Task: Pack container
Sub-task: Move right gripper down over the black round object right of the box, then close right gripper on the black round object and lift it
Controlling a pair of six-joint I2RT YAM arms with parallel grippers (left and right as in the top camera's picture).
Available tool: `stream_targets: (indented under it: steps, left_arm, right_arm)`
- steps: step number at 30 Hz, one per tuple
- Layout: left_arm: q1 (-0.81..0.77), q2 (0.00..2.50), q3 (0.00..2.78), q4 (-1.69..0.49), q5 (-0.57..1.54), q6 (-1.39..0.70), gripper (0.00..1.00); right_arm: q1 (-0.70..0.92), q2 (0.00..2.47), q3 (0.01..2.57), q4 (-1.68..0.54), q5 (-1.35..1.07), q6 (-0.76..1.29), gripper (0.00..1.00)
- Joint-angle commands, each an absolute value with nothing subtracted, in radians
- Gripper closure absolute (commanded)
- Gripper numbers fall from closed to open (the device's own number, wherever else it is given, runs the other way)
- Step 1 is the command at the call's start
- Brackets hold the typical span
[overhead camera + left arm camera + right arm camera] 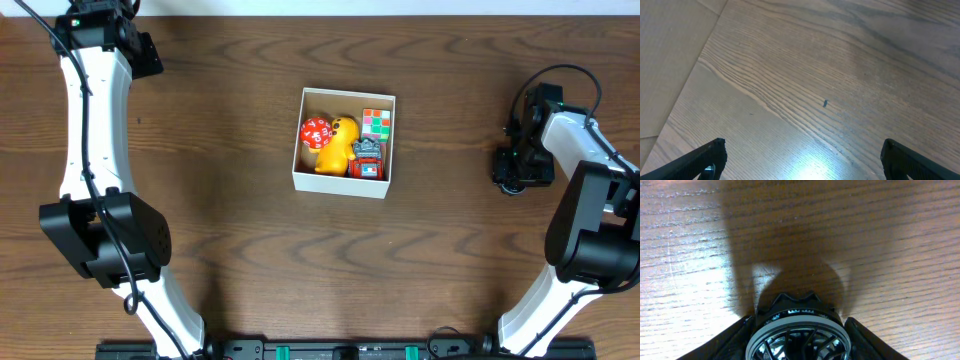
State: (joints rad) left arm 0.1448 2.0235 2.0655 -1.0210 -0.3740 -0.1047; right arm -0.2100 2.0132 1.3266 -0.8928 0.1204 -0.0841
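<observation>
White arms (85, 110), black joints (105, 238) (cabled).

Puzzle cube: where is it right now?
Overhead view: the puzzle cube sits inside the container, in its far right corner, beside the yellow duck and just behind the red toy.

Left arm (88, 120): I see it stretched along the table's left edge, with the left gripper (145, 55) near the far left corner and its fingers (700, 157) spread wide. Right arm (590, 190): folded beside the right edge, the right gripper (520, 168) pointing down. Its fingers (737, 335) flank a round black object (797, 315), and I cannot tell whether they press it.
</observation>
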Motion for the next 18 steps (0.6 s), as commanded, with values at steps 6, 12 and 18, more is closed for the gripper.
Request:
stream_targets:
  steps: [6, 12, 18]
  left_arm:
    - [0.146, 2.02, 2.081, -1.024, -0.394, -0.11, 0.02]
    - [0.146, 2.02, 2.081, -1.024, -0.394, -0.11, 0.02]
    - [0.146, 2.02, 2.081, -1.024, -0.394, -0.11, 0.02]
  right_arm:
    - [-0.195, 2.04, 1.427, -0.949, 0.126, -0.076, 0.4]
    - [-0.157, 2.04, 1.57, -1.01, 0.122, -0.076, 0.42]
    - [-0.073, 2.04, 1.705, -1.068, 0.086, -0.076, 0.44]
